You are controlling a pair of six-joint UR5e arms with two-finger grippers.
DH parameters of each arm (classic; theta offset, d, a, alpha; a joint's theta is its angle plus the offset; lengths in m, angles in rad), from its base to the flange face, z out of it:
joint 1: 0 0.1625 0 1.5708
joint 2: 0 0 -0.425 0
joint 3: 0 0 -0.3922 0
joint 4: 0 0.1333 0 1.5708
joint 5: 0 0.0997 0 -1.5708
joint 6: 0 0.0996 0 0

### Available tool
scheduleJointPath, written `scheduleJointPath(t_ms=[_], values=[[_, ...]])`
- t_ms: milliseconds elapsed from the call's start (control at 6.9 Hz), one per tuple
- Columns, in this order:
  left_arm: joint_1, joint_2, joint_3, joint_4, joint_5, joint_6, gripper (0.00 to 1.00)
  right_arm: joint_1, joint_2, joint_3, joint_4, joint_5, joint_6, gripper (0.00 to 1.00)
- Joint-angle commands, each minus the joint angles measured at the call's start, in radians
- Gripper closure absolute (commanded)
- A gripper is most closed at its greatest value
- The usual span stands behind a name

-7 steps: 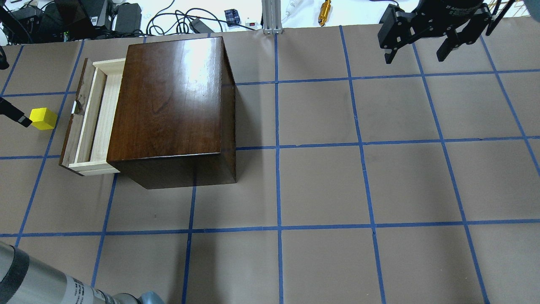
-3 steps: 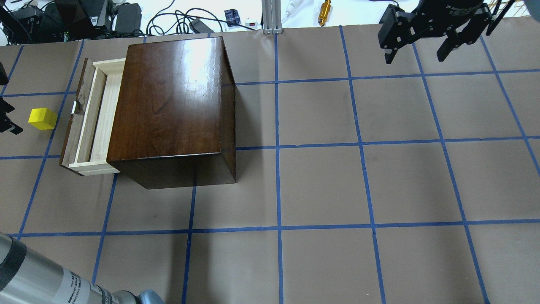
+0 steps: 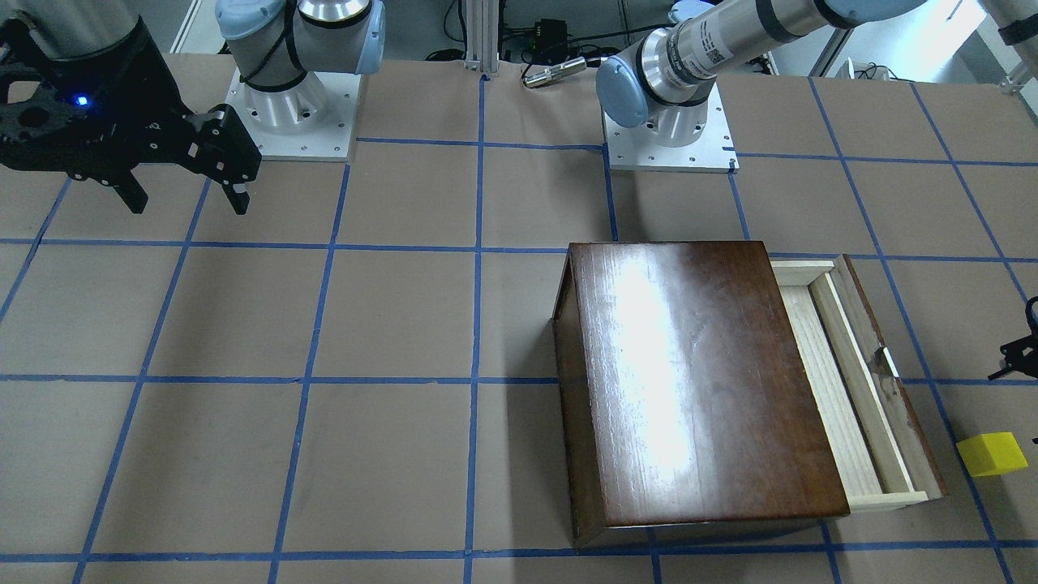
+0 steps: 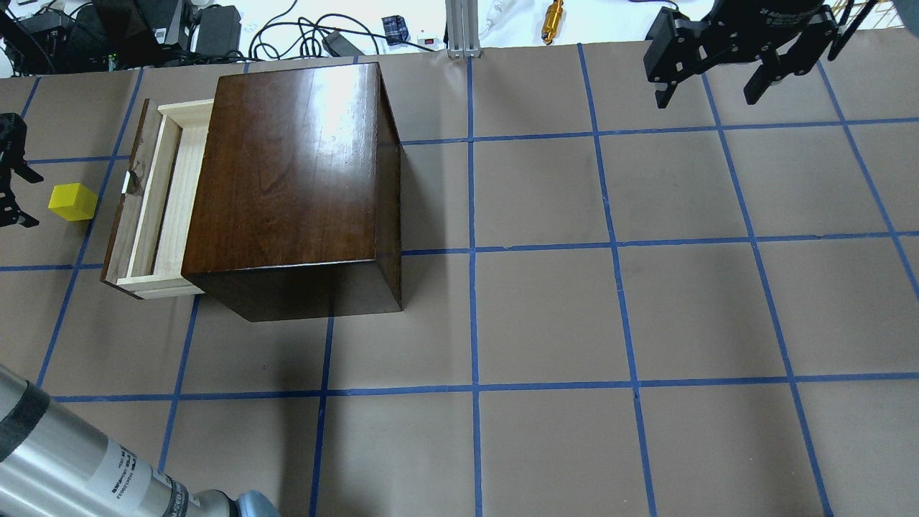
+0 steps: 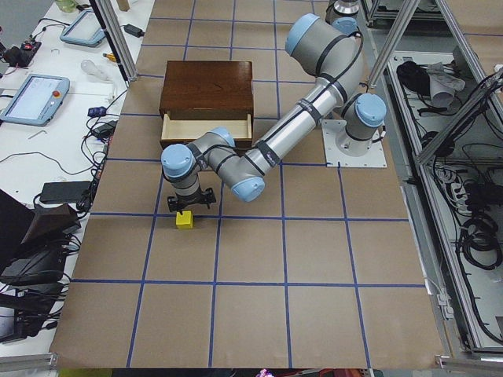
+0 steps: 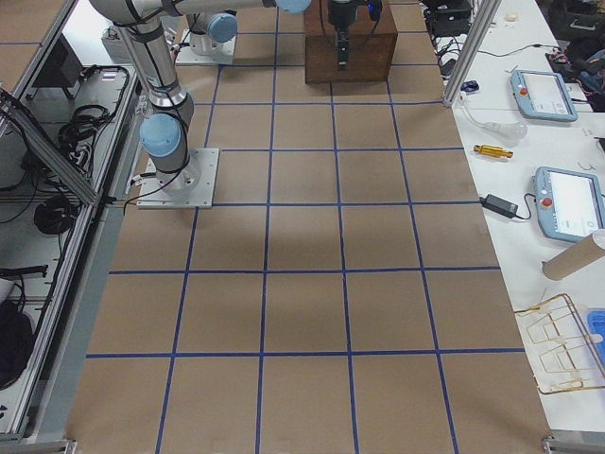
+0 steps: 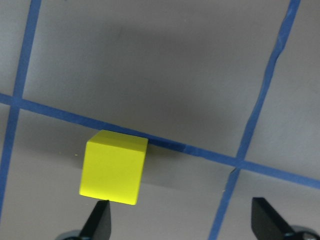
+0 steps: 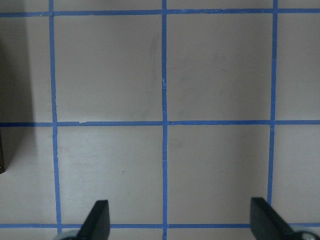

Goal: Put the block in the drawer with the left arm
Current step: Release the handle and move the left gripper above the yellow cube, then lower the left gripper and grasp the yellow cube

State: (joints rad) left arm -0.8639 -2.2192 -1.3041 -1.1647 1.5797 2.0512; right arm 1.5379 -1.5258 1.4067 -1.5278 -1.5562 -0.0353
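Well, the block (image 4: 72, 202) sits on the brown papered surface (image 4: 546, 316), out on the robot's left side, with its far edge against one of the blue tape lines. It is near the drawer (image 4: 176, 201) but clear of it, a strip of bare paper between the cube and the dark front panel. The drawer stands pulled part way out of the glossy dark box (image 4: 287, 172), showing its pale wood floor and side rails, and its small metal pull (image 4: 129, 183) faces toward the block.

The left gripper (image 7: 182, 220) hangs low over the surface right by the block. Its jaws are spread wide and hold nothing. From the wrist camera, the cube lies just ahead of one fingertip, off to that side and not centred in the gap, and the other fingertip is well away from it. Whether that near fingertip touches the cube I cannot tell. From the end of the table, the left arm (image 5: 291, 129) reaches out from its base plate, past the front of the box, and bends down so that the black gripper points at the surface above the yellow cube.

The right gripper (image 4: 705, 90) is far off on the other side, well in from the table's far edge, raised above the surface. Its jaws are apart too, with only bare paper and tape lines showing between the fingertips.
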Motion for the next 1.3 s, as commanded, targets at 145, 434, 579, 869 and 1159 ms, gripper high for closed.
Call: scheduleJointPath(t_ms=[145,434,579,869,1159], values=[[-0.003,-0.065,0.028,0.063,-0.015,0.111,0.0,0.001,-0.001,0.0,0.0,-0.001,0.0,0.0],[-0.009,-0.068,0.028,0.068,-0.043,0.119,0.0,-0.001,-0.001,0.0,0.0,0.001,0.0,0.0],[-0.009,-0.074,0.028,0.068,-0.043,0.119,0.0,0.001,0.001,0.0,0.0,0.001,0.0,0.0],[-0.009,-0.095,0.034,0.088,-0.046,0.124,0.0,0.001,-0.001,0.0,0.0,-0.001,0.0,0.0],[-0.009,-0.129,0.032,0.088,-0.073,0.122,0.0,-0.001,0.001,0.0,0.0,0.001,0.0,0.0]])
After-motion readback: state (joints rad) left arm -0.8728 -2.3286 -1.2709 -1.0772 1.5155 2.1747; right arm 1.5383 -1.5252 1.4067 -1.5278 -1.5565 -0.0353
